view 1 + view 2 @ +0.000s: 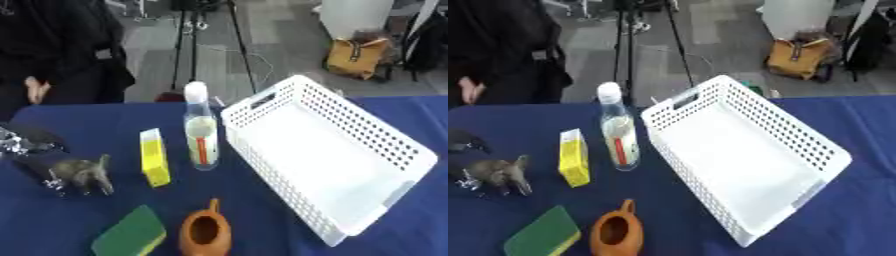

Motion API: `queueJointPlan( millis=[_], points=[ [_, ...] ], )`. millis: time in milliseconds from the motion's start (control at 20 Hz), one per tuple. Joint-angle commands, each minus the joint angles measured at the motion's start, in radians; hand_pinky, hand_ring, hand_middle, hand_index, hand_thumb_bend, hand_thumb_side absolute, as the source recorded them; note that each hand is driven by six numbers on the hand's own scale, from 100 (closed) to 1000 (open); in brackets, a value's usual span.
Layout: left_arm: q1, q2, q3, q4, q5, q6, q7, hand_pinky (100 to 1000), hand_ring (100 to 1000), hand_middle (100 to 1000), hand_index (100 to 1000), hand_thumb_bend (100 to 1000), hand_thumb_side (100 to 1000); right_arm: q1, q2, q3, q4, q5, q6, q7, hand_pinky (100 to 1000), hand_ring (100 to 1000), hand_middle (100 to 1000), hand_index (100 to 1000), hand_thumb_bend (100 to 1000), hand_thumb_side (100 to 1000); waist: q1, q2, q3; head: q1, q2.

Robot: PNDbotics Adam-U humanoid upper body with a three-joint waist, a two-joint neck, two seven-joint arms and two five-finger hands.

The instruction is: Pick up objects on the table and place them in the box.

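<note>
A white perforated box (383,141) lies askew on the right half of the blue table, with nothing in it. To its left stands a clear bottle (201,140) with a white cap and an orange label. Next to the bottle is an upright yellow carton (155,157). A grey toy elephant (83,172) stands near the left edge, and my left hand (24,144) comes in from that edge right against its rear. The hand is not holding the toy. At the front lie a green and yellow sponge (131,232) and a brown clay pot (206,232). My right hand shows in neither view.
A person in black (61,55) stands beyond the table's far left edge, touching nothing. Tripod legs (188,45) and a yellow bag (354,57) are on the floor behind. Bare blue cloth (411,225) shows at the front right.
</note>
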Motion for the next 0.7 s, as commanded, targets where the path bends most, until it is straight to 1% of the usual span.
queueJointPlan(
  millis=[50, 300, 450, 500, 600, 700],
  points=[
    [-0.021, 0.020, 0.017, 0.015, -0.014, -0.007, 0.001, 1000, 1000, 1000, 1000, 651, 747, -0.011, -0.014, -0.006, -0.011, -0.007, -0.001, -0.005, 637, 661, 581, 582, 100, 581, -0.001, -0.016, -0.002, 0.004, -0.010],
    [-0.028, 0.009, 0.016, 0.034, -0.032, -0.017, 0.013, 1000, 1000, 1000, 1000, 650, 731, -0.014, -0.012, -0.005, -0.011, -0.010, -0.003, -0.006, 637, 660, 581, 581, 100, 582, -0.001, -0.014, -0.005, 0.005, -0.014],
    [-0.028, 0.008, 0.012, 0.035, -0.024, -0.035, 0.014, 1000, 1000, 1000, 1000, 643, 713, -0.011, -0.012, -0.008, -0.011, -0.011, 0.001, -0.012, 636, 659, 580, 578, 100, 584, 0.000, -0.015, -0.005, 0.003, -0.009],
    [-0.029, 0.009, 0.010, 0.032, -0.020, -0.042, 0.015, 1000, 1000, 1000, 1000, 625, 701, -0.011, -0.012, -0.008, -0.011, -0.012, 0.003, -0.014, 635, 659, 579, 576, 100, 585, 0.000, -0.015, -0.004, 0.003, -0.008],
    [-0.028, 0.011, 0.003, 0.019, -0.011, -0.056, 0.021, 1000, 1000, 1000, 1000, 617, 700, -0.009, -0.013, -0.009, -0.011, -0.012, 0.007, -0.019, 634, 660, 579, 573, 100, 584, 0.002, -0.016, -0.002, 0.002, -0.005],
    [-0.029, 0.011, -0.005, 0.006, -0.001, -0.068, 0.032, 1000, 1000, 971, 1000, 602, 704, -0.009, -0.012, -0.009, -0.011, -0.013, 0.013, -0.022, 633, 657, 577, 571, 100, 582, 0.003, -0.018, 0.000, 0.000, -0.004]
  ],
)
